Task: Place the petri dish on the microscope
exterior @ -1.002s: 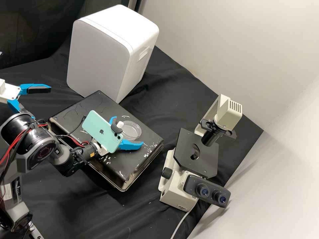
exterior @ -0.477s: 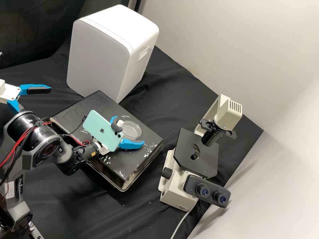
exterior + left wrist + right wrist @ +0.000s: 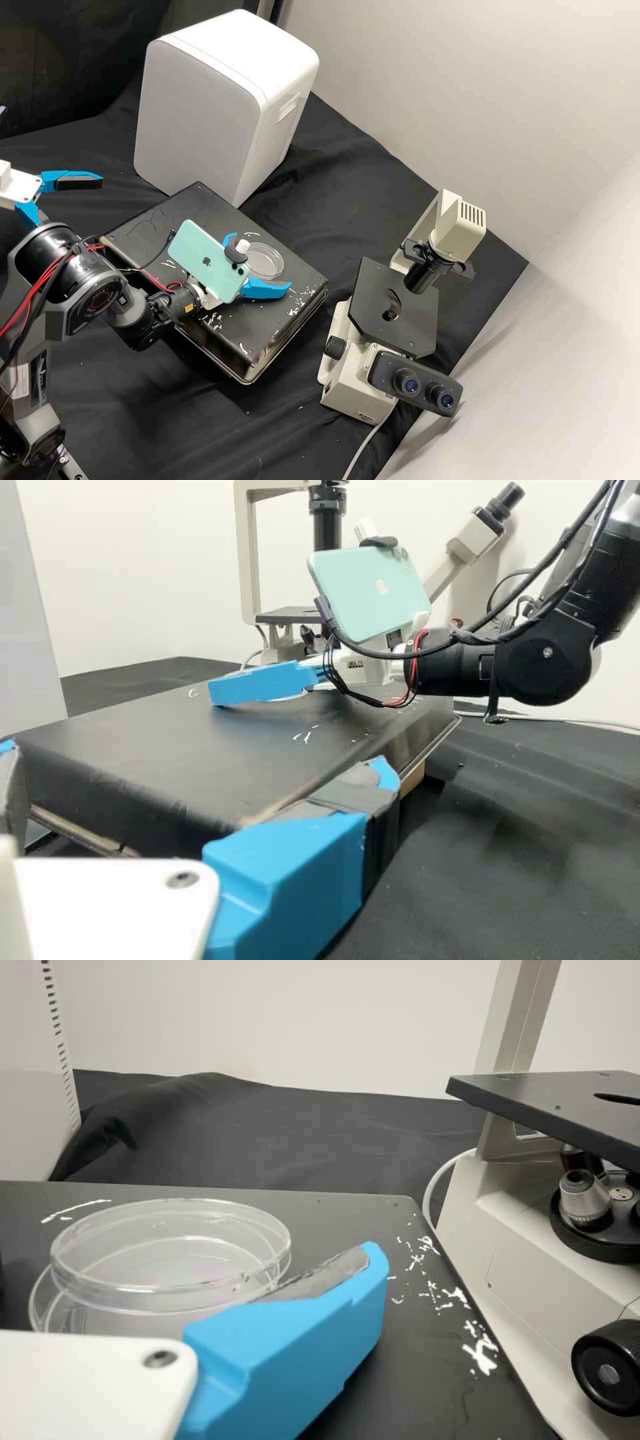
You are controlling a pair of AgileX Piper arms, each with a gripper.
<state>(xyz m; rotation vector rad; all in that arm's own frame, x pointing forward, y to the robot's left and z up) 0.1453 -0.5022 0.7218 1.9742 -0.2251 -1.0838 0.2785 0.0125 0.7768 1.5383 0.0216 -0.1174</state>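
Clear petri dish [image 3: 265, 261] lies flat on the black tray [image 3: 200, 207], toward the side facing the microscope [image 3: 393, 333]; its contents cannot be told. Right gripper [image 3: 259, 265] is spread, one finger on each side of the dish. Left gripper [image 3: 63, 200] is spread wide, holding nothing, well apart at the tray's opposite side. Black cloth [image 3: 333, 200] lies between tray and microscope.

This is a laboratory: a microscope [image 3: 393, 313] stands on the black bench [image 3: 347, 180], a petri dish [image 3: 265, 261] on a dark platform [image 3: 267, 323] nearby.
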